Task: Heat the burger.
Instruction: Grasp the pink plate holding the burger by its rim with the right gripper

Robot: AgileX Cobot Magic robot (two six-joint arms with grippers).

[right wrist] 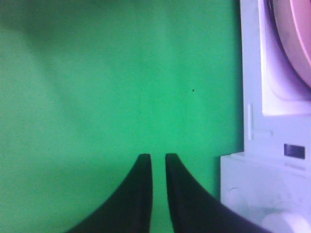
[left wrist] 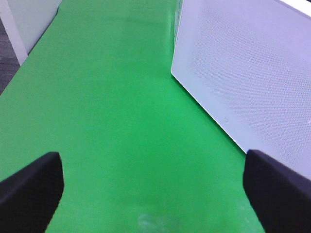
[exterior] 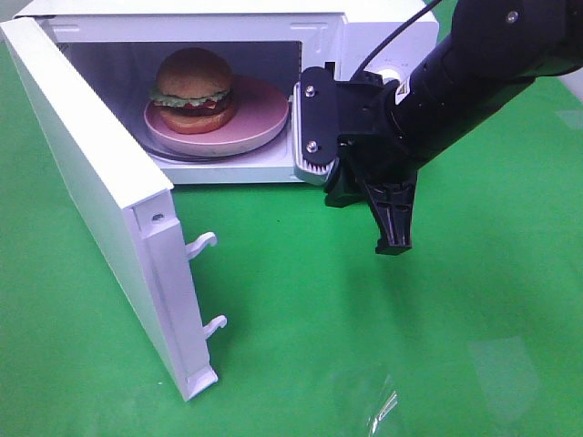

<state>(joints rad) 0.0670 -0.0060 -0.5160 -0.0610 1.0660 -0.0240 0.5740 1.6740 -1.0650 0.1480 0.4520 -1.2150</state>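
The burger, with glossy brown buns, green lettuce and dark filling, sits on a pink round plate inside the open white microwave. My right gripper hangs in front of the microwave's right side, pointing down at the green mat with its fingers almost together and nothing between them. In the right wrist view the right gripper is over bare mat, with the plate's rim at the edge. My left gripper is wide open and empty beside the door; it does not show in the exterior high view.
The microwave door stands swung out to the front left, with two latch hooks on its edge. Its white perforated face shows at the upper right of the left wrist view. A green mat covers the table.
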